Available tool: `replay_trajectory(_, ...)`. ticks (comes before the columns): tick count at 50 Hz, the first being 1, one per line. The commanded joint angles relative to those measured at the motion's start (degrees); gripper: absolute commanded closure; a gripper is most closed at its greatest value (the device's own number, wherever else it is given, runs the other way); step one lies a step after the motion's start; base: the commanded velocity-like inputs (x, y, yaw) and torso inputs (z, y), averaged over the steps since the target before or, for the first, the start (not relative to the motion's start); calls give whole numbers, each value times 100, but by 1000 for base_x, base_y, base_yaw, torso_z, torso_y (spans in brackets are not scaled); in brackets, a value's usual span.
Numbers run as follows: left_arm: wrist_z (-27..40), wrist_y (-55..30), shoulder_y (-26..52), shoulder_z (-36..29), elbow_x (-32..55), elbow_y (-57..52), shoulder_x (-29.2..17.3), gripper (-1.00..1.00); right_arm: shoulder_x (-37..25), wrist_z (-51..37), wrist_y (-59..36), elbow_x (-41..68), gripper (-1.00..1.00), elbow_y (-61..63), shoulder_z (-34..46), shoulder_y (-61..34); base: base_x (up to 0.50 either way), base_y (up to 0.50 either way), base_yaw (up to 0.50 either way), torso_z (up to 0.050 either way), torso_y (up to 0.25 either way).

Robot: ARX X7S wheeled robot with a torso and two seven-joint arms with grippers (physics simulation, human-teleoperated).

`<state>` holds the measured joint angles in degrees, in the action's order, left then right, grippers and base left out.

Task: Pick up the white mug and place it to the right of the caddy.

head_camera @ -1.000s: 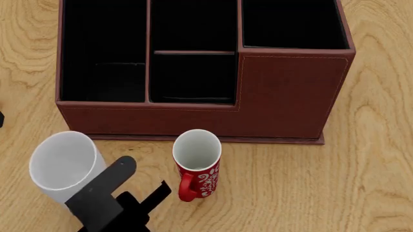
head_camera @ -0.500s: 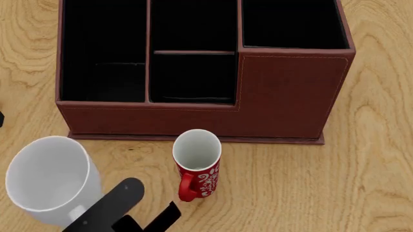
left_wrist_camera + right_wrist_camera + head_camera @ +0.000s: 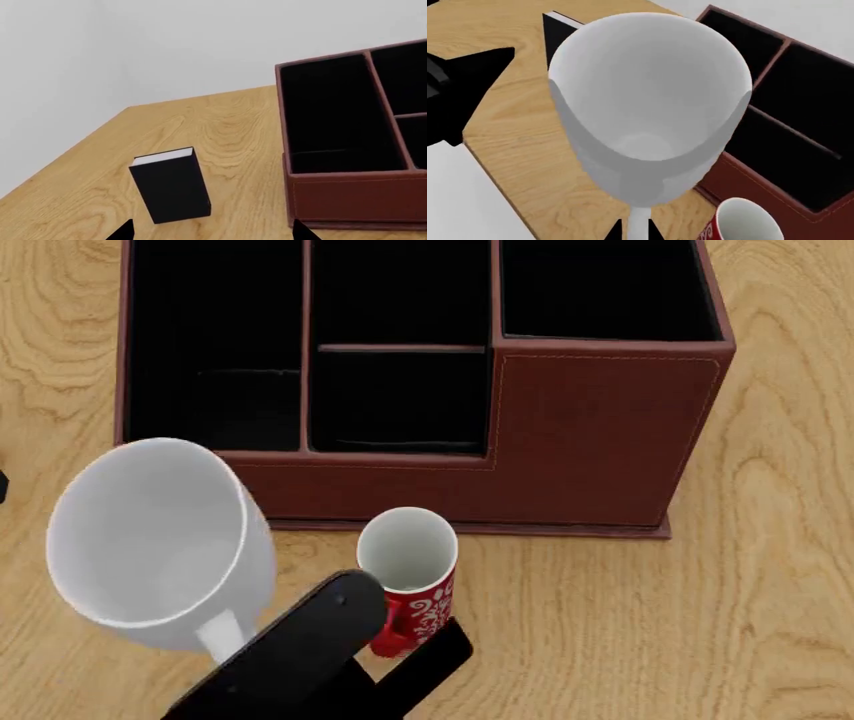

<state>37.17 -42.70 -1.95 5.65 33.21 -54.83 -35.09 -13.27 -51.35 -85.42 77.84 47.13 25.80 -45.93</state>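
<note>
The right gripper [image 3: 350, 660] is clamped on the handle of the white mug [image 3: 158, 540], held in the air in front of the caddy's [image 3: 587, 430] left half. Carry it rightward high enough to clear the red mug [image 3: 408, 580] and the caddy's taller corner section. Lower it onto bare table [image 3: 787, 540] right of the caddy. Left gripper [image 3: 210, 235]: jaws spread, holding nothing.

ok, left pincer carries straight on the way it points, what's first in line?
Probably the small black book standing on the wooden table, dead ahead between the fingertips. Depth is unclear.
</note>
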Motion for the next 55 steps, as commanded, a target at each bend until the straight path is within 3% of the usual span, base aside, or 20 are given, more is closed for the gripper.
replay_trajectory(1, 66, -56, 49, -40, 52, -68, -31, -100, -618, -1409, -6, 1709, 100, -19, -472, -769, 0, 0, 0, 0, 0)
replay_trajectory(13, 126, -85, 72, -36, 123, -126, -77, -100, -1441, -1200, 400, 2086, 100, -294, -1108, -1001, 0, 0, 0, 0, 0)
replay_trajectory(29, 166, -91, 191, -142, 169, -88, -102, -100, -2317, 120, 694, 886, 100, -980, -2000, -709, 0, 0, 0, 0, 1)
replay_trajectory(55, 281, -300, 616, -409, 337, -71, -144, -100, -3746, -1011, 499, 1866, 100, -2024, -2533, -1348, 0, 0, 0, 0, 0)
